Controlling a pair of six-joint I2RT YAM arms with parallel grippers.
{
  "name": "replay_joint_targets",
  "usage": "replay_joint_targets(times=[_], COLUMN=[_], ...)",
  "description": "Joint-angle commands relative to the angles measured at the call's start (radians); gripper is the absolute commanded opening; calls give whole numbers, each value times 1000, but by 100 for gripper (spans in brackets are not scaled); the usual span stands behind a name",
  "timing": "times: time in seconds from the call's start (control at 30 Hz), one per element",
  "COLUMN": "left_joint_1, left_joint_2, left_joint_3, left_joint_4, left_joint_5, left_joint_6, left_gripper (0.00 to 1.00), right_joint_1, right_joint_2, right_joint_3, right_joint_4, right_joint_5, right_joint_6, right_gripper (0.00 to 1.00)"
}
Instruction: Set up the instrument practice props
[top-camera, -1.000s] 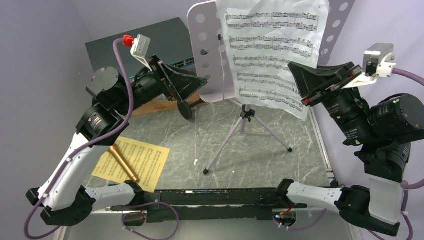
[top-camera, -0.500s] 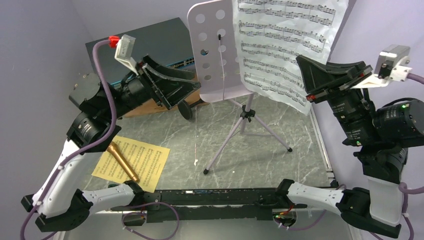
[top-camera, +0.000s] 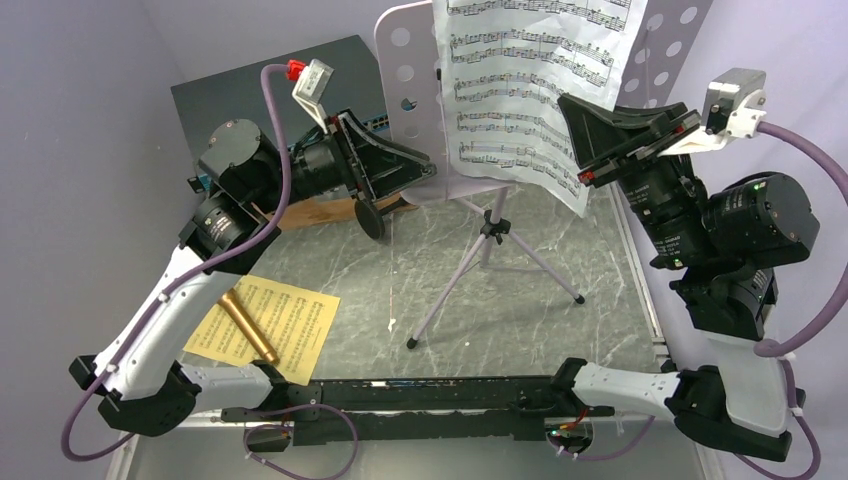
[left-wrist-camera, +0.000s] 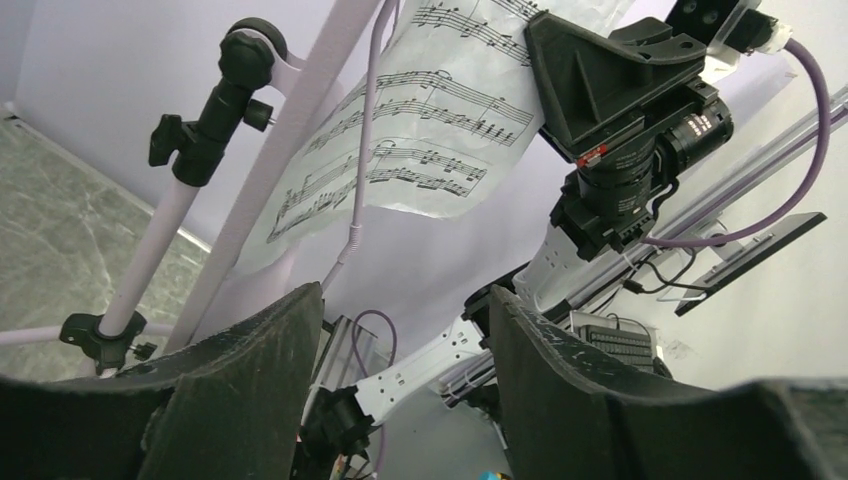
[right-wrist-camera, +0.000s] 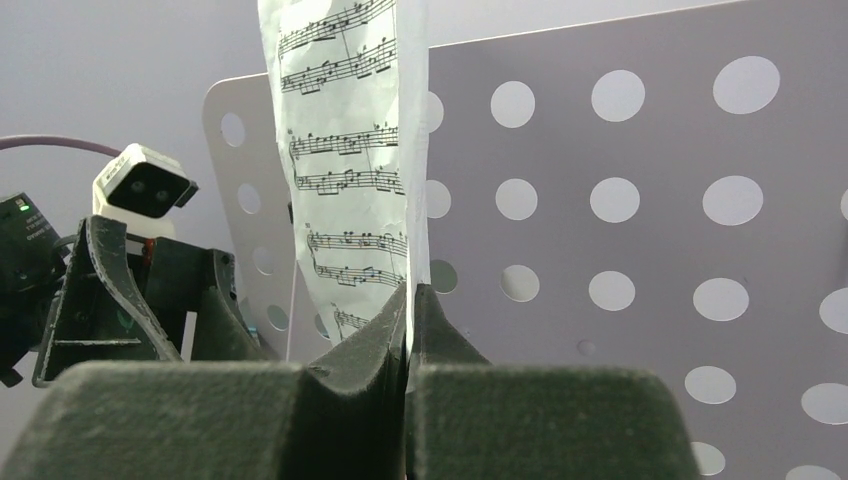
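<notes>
The pale lilac music stand (top-camera: 408, 95) rises on tripod legs (top-camera: 490, 262) at mid table, and its perforated desk (right-wrist-camera: 620, 200) fills the right wrist view. My right gripper (top-camera: 582, 176) (right-wrist-camera: 410, 300) is shut on the right edge of the white music sheet (top-camera: 515, 90) (right-wrist-camera: 350, 150), held upright in front of the desk. My left gripper (top-camera: 428, 170) (left-wrist-camera: 405, 330) is open with nothing in it, beside the desk's lower left edge. The yellow sheet (top-camera: 270, 325) lies flat at the near left with the gold microphone (top-camera: 248, 328) on it. The black mic stand (top-camera: 370, 218) is under the left gripper.
A flat grey network switch (top-camera: 250, 95) lies at the back left, with a wooden board (top-camera: 320, 212) in front of it. The stand's pole (left-wrist-camera: 180, 200) and knob pass right of my left fingers. A metal rail (top-camera: 640, 290) edges the table's right side.
My right gripper swung left with the white sheet, which now hangs across the stand's desk. My left arm moved right, back toward the stand, and its jaws narrowed a little.
</notes>
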Motion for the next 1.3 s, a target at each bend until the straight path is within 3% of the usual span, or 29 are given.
replay_joint_targets(times=[0.0, 0.23, 0.43, 0.67, 0.8, 0.93, 1.27], left_joint_1=[-31, -181, -244, -271, -272, -275, -289], left_joint_2=[12, 54, 19, -16, -12, 15, 32], left_joint_3=[36, 104, 57, 51, 40, 55, 35], left_joint_4=[69, -6, 12, -44, -26, -17, 35], left_joint_5=[1, -193, -360, -494, -509, -509, -575], left_joint_6=[-29, 154, 253, 305, 309, 306, 347], left_gripper=[64, 57, 44, 50, 51, 42, 38], right_joint_1=[-2, -2, -2, -2, -2, -2, -2], right_joint_2=[-20, -47, -53, -57, -54, -53, -66], right_joint_3=[-16, -62, -66, -76, -85, -85, -96], right_joint_4=[69, 102, 100, 108, 121, 122, 125], right_joint_5=[-12, -17, -18, -17, -21, -27, -28], right_joint_6=[-14, -13, -14, -20, -19, -18, -19], right_gripper=[0, 0, 0, 0, 0, 0, 0])
